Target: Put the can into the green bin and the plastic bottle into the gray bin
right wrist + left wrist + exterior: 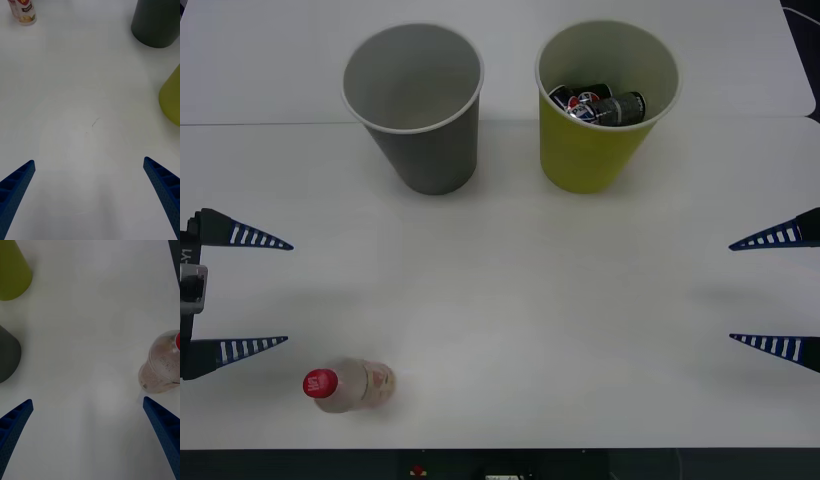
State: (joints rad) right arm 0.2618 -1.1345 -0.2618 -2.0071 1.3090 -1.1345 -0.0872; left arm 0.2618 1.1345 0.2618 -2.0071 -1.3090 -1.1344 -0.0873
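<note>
We record a white tabletop (510,300) carrying the items of the task. The gray bin (418,105) stands upright toward the far left of centre, its pale inside showing nothing in it. The green bin (600,110) stands upright just to its right, the two apart with a gap of tabletop between them; inside it lie cans, dark with red, white and blue print, tilted on their sides against the wall. The plastic bottle (348,386) stands near the front edge on the left, red cap toward the camera, white label with red-orange print on its side, well apart from both bins. We note the left gripper (240,293) at the left edge, fingers spread wide, holding nothing and touching nothing; the bottle sits just in front of and beside its nearer finger. In the left wrist view the same fingers (15,423) stand far apart at the corners, with the bottle just beside one of them but not in contact, and the two bins farther off across the tabletop. We note the right gripper (778,290) at the right edge, fingers likewise wide apart and empty. In the right wrist view its fingers (161,180) frame bare tabletop, bottle and bins lying well beyond.
</note>
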